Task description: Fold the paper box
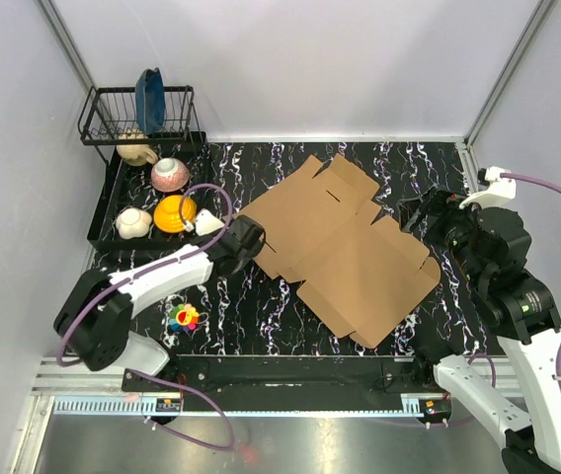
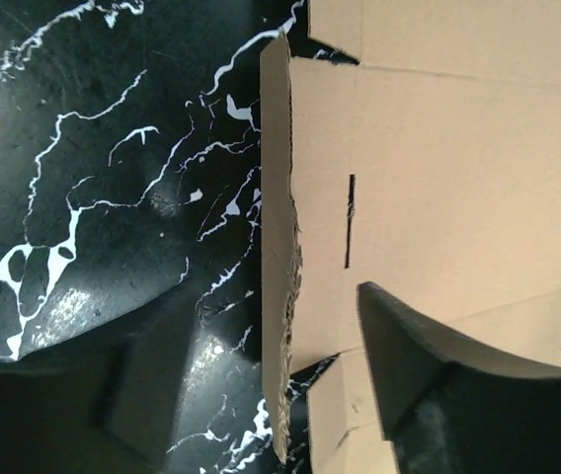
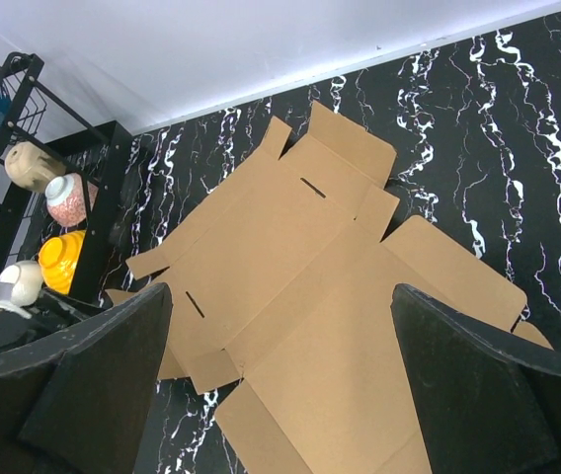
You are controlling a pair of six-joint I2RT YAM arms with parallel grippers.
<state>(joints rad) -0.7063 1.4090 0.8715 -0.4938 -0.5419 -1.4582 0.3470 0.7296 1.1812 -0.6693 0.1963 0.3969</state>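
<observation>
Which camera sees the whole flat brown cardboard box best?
Top external: the flat brown cardboard box shows nearly whole. Right wrist cuts off its near part; left wrist shows only one edge close up.

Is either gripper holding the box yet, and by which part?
Nothing is held. The left gripper straddles the left edge flap of the paper box with jaws apart; the right gripper hangs open by its right side.
</observation>
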